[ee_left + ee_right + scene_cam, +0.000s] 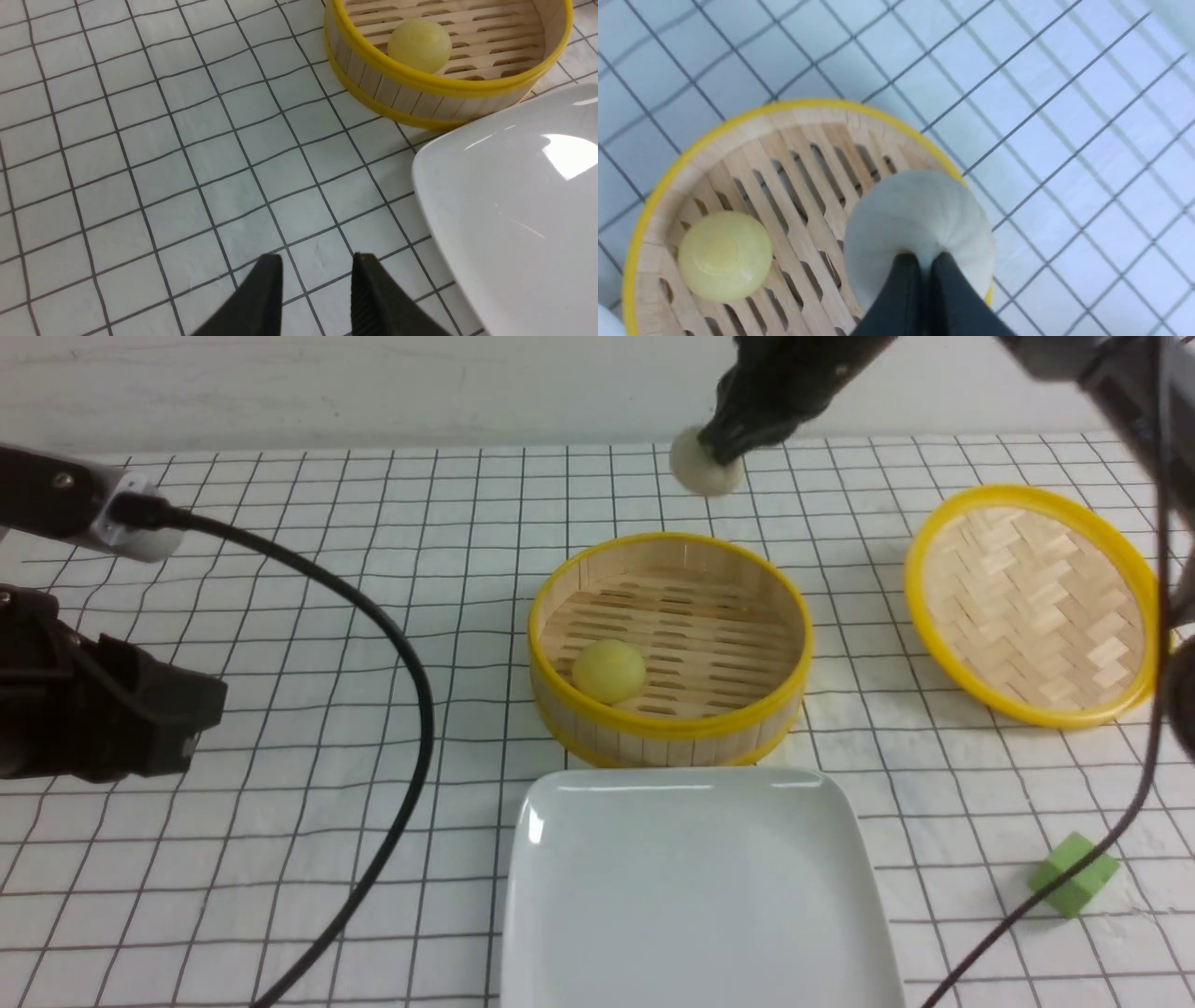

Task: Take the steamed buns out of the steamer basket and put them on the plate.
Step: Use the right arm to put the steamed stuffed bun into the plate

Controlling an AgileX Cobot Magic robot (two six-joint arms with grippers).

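1. The right pincer [721,450] is clamped on the pleated top of the white bun [693,471], held high over the far side of the basket [667,728].
2. The grip looks shallow, so the carry to the plate [695,896], just near of the basket, should be slow and free of swing.
3. Release belongs low over the plate's middle.
4. The yellow bun [609,670] lies in the basket, near-left. The left pincer [317,263], jaws apart, hovers empty over the bench [140,140].

— The left arm [93,719]?
— Blocky matte-black casing, pale grey bracket [121,518], thick black cable [411,709] looping off.
— The left gripper [317,263]?
— Two black tapering fingers [369,298], ribbed inside.
— The right arm [784,383]?
— Black too, with a thinner black cable [1148,761].
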